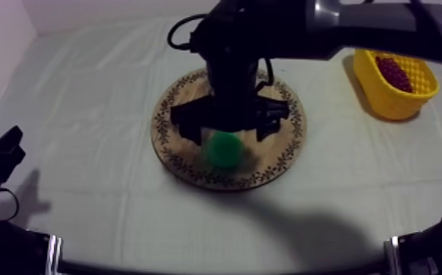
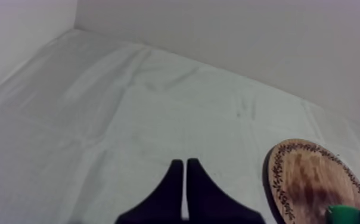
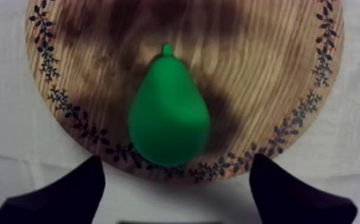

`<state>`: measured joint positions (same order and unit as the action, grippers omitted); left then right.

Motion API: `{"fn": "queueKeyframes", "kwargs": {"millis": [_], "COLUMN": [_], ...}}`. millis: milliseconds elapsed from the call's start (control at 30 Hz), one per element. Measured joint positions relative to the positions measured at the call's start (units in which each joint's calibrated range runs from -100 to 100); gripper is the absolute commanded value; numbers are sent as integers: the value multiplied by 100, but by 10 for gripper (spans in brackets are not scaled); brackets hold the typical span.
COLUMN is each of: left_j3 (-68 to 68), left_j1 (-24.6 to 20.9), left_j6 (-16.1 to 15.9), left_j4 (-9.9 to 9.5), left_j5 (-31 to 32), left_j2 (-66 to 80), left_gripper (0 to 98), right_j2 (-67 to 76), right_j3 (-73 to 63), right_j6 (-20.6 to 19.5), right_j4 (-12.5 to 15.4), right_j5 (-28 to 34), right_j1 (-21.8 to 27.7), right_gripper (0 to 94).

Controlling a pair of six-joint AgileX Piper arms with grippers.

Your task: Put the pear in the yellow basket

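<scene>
Pickup not yet begun

My right gripper (image 1: 227, 133) hangs spread wide above the green toy pear (image 1: 224, 149) lying on the round, pattern-rimmed wooden board (image 1: 171, 150). Grasp, lift and carry to the yellow basket (image 1: 392, 102) all remain. My left gripper (image 2: 184, 184) rests pressed together.

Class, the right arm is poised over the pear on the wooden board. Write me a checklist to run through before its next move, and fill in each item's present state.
1. Is the right gripper open? Ok: its fingers stand wide apart.
2. Is the pear lined up between them? Ok: it lies on its side on the wooden board, centred ahead of the gap.
3. Is the gripper low enough to close? Not yet: it is still above the pear.
4. Does the yellow basket have room? Ok: one dark red fruit is inside, with space beside it.
5. Is the left gripper out of the way? Ok: it is shut, well apart from the board.
</scene>
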<state>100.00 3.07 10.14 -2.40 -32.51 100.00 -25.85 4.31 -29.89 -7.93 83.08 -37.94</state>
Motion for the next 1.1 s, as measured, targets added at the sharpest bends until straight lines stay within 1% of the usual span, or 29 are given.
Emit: {"fn": "queueKeyframes", "kwargs": {"millis": [100, 200, 400, 600, 667, 833, 967, 1100], "left_j3": [0, 0, 0, 0, 0, 0, 0, 0], "left_j1": [0, 0, 0, 0, 0, 0, 0, 0], "left_j6": [0, 0, 0, 0, 0, 0, 0, 0], "left_j4": [0, 0, 0, 0, 0, 0, 0, 0], "left_j5": [0, 0, 0, 0, 0, 0, 0, 0], "left_j2": [0, 0, 0, 0, 0, 0, 0, 0], "left_gripper": [1, 1, 1, 1, 1, 1, 1, 1], "right_j2": [-166, -335, -755, -1137, -1214, -1273, -1249, -1111], "right_j3": [7, 7, -82, -230, -274, -358, -309, -168], "right_j6": [48, 88, 92, 110, 113, 158, 181, 217], "right_j4": [65, 121, 123, 106, 100, 87, 81, 63], "right_j5": [-115, -308, -386, -434, -441, -514, -568, -627], "right_j1": [-16, -28, 7, 114, 155, 211, 201, 149], "right_gripper": [896, 863, 827, 757, 700, 468, 398, 376]}}
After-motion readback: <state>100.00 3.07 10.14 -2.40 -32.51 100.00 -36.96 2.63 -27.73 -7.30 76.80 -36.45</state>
